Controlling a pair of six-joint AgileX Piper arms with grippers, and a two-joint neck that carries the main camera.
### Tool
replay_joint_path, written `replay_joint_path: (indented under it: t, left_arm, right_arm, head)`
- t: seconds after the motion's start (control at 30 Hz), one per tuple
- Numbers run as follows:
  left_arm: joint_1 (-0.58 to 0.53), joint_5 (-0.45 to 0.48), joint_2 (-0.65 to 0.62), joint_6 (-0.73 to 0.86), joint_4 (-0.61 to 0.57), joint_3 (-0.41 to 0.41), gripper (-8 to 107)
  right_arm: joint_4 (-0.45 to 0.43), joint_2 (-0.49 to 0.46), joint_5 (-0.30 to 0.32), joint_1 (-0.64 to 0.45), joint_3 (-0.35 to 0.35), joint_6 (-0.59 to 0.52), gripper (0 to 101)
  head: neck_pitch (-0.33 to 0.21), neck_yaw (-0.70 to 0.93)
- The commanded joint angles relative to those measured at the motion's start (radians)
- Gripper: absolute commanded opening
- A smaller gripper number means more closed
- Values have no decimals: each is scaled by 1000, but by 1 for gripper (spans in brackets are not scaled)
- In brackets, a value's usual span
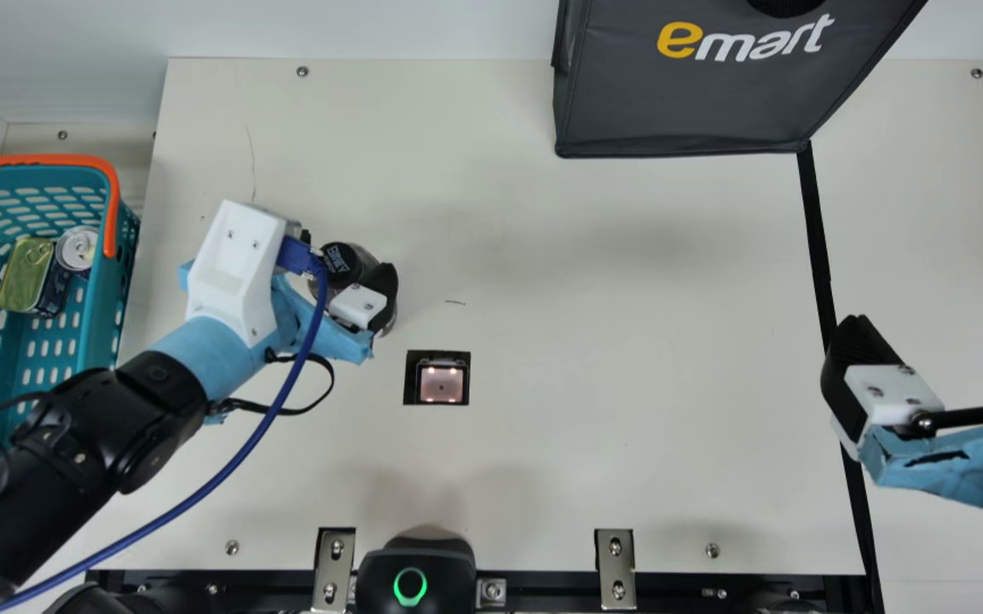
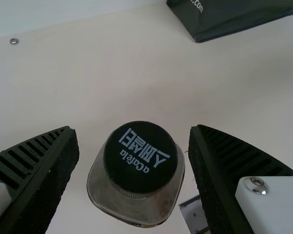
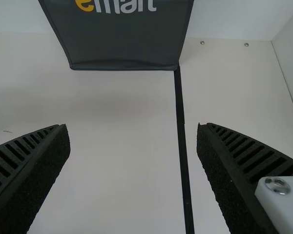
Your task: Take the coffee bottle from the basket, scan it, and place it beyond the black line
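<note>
Clockwise from twelve at the top of the main view, with the lit scanner window as dial centre: the coffee bottle, black-capped and upright, stands on the table at eleven o'clock, on the scanner's side of the black line. The left gripper is at the bottle, jaws apart; in the left wrist view they flank it, with a gap on either side. At three o'clock, the right gripper hangs near the line, jaws wide apart with nothing between them. The line runs from two to four o'clock; a dark bag sits between one and two. At nine o'clock, the teal basket contains a round can and a green-topped tin, side by side. A black device with a green ring lies at six.
</note>
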Motion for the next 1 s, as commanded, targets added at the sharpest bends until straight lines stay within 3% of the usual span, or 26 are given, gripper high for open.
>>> replay_joint_path:
  t: [0.0, 0.4, 0.97]
  left_arm:
    - [2, -2, 4, 1, -4, 0, 90]
    - [-6, -5, 7, 21, -50, -3, 10]
    - [-70, -17, -43, 210, -174, 0, 10]
  right_arm:
    - [0, 0, 0, 0, 0, 0, 91]
    - [0, 0, 0, 0, 0, 0, 91]
    - [0, 0, 0, 0, 0, 0, 91]
  head:
    - [-26, 0]
    - [-26, 0]
    - [-26, 0]
